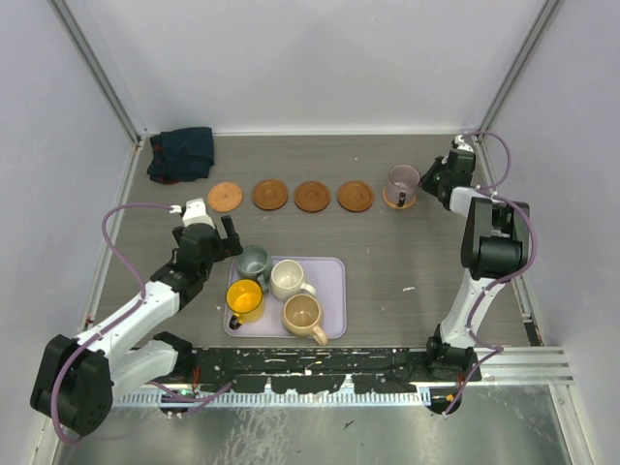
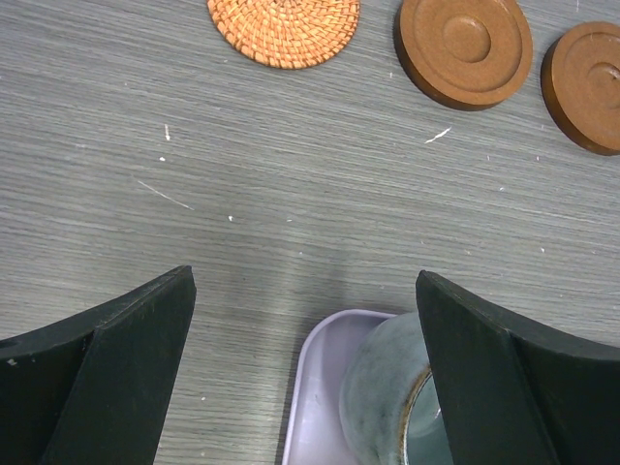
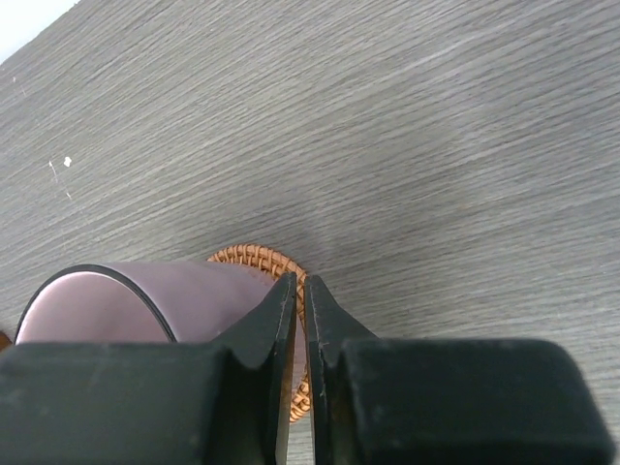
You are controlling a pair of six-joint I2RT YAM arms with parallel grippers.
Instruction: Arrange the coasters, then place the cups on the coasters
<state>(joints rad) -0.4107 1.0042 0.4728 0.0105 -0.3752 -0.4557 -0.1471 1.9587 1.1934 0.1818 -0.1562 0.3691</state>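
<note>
A grey wood-grain table (image 1: pixel 387 252) sat between pale walls. Nearest, a lavender tray (image 1: pixel 330 274) held four cups: yellow (image 1: pixel 244 299), tan (image 1: pixel 303 315), white (image 1: pixel 288 279) and grey-green (image 1: pixel 254 262). The left arm lay low, reaching forward from its base. The left claw (image 2: pixel 305 286) stood wide open and empty, one finger just beside the grey-green cup at the tray's far-left corner. Beyond, the coasters (image 1: pixel 313 196) made a row, four of them bare. The purple cup (image 1: pixel 403 180) stood on the fifth coaster (image 3: pixel 254 260) at the right end. The right arm rose tall and folded over to reach it. The right claw (image 3: pixel 300 286) was all but closed against the cup's side; whether it pinched anything could not be told. The arranging looked only just begun, with one cup placed. The next move would likely call for the left claw to shift right so the grey-green cup sat between its fingers, close, lift clear of the tray, and carry to a bare coaster.
</note>
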